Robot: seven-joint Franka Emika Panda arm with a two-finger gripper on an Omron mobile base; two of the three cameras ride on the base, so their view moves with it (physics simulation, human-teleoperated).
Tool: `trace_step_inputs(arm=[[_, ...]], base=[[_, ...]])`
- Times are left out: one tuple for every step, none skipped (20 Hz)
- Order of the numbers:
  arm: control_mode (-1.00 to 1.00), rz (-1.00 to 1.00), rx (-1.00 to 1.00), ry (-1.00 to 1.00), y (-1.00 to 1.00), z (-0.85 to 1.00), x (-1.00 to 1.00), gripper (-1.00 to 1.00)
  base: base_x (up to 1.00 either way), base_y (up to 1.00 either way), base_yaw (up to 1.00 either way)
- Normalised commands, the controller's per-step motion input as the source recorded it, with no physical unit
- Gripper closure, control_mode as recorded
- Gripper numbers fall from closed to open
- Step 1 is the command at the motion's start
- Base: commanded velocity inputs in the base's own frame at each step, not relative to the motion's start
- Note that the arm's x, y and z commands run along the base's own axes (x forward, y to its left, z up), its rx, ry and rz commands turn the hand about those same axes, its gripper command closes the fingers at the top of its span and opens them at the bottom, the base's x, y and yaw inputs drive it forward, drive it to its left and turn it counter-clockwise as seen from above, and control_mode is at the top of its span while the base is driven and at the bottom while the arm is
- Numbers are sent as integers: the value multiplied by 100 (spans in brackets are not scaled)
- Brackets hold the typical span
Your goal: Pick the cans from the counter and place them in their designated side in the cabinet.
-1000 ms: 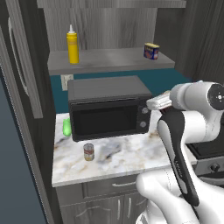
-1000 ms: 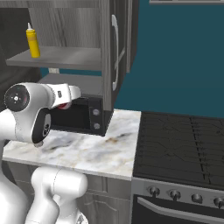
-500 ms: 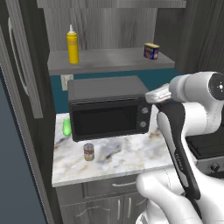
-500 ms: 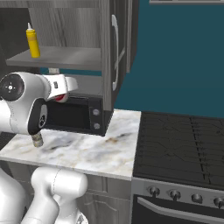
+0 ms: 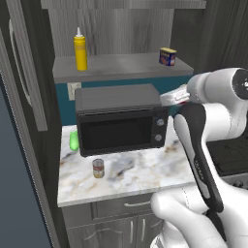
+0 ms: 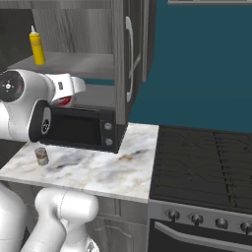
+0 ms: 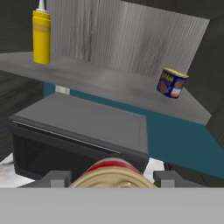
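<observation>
The red-and-white can (image 7: 113, 174) is pinched in the pincer (image 7: 113, 178); lifting onto the cabinet shelf (image 7: 109, 83) is called for next.

Even, soft rendered light, dim inside the cabinet (image 5: 121, 29); slightly coarse, no glare.

Two cans — one (image 5: 98, 168) stands on the counter (image 5: 140, 177) near its left front, the other, red-labelled (image 7: 112, 174), sits between the gripper's (image 7: 111, 178) two fingertips. One yellow bottle (image 5: 80, 49) stands at the left of the cabinet (image 5: 121, 29) shelf, one blue-and-yellow tin (image 5: 167, 56) at its right. One black microwave (image 5: 122, 125) is on the counter, far side. One green item (image 5: 73, 140) — kind unclear — lies left of the microwave. One stove (image 6: 206, 162) is at the right.
</observation>
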Motion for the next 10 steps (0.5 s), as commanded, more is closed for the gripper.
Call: trace_step_inputs(arm=[[-100,1,0,0,0,24,4,100],[-100,1,0,0,0,24,5,100],[-100,1,0,0,0,24,6,100],[-100,1,0,0,0,24,6,100],[-100,1,0,0,0,24,7,100],[-100,1,0,0,0,24,8,100],[-100,1,0,0,0,22,8,100],[-100,1,0,0,0,20,7,100],[-100,1,0,0,0,19,8,100],[-100,1,0,0,2,15,12,100]], base=[[0,0,0],[0,0,0],[0,0,0],[0,0,0],[0,0,0],[0,0,0],[0,0,0],[0,0,0],[0,0,0],[0,0,0]])
